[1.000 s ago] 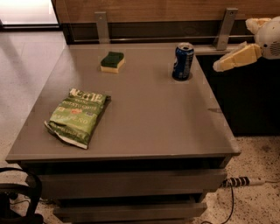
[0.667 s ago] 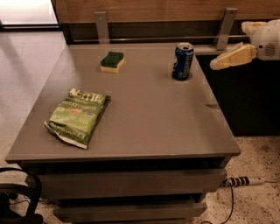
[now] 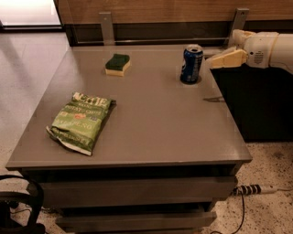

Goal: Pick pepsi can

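At far right of table (image 3: 160,119), upright dark-blue pepsi can (image 3: 191,65), silver top, white markings, gripper (image 3: 215,61) just beside, grip unclear

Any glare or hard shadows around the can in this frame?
Camera view: no glare on the pepsi can, only a small dark shadow at its base; the table has a soft even sheen; the gripper, just right of the can, is bright against a dark background; there is a blown-out patch at top left.

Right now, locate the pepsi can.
Camera view: the pepsi can stands upright at the far right of the table, with the gripper just right of it.
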Action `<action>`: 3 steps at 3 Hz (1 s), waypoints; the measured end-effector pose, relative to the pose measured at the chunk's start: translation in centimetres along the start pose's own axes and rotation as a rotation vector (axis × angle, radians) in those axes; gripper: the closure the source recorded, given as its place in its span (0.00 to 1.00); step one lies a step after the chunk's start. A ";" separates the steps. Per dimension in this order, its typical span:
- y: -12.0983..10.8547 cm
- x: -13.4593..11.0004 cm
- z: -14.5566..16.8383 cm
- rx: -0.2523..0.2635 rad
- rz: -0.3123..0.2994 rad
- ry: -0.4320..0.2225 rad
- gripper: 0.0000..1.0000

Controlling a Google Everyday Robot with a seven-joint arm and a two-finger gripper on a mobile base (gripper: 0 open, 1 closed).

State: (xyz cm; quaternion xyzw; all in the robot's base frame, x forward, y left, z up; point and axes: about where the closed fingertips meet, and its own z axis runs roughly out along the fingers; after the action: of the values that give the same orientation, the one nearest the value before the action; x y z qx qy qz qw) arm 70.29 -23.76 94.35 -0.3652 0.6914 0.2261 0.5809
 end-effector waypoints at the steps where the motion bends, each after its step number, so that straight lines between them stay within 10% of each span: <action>1: -0.3 0.6 2.5 -0.034 0.020 -0.083 0.00; 3: 0.0 2.3 6.3 -0.069 0.021 -0.174 0.00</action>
State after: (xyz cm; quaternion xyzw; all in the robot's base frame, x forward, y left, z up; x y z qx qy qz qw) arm 74.20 -19.70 90.69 -0.3567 0.6340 0.2867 0.6234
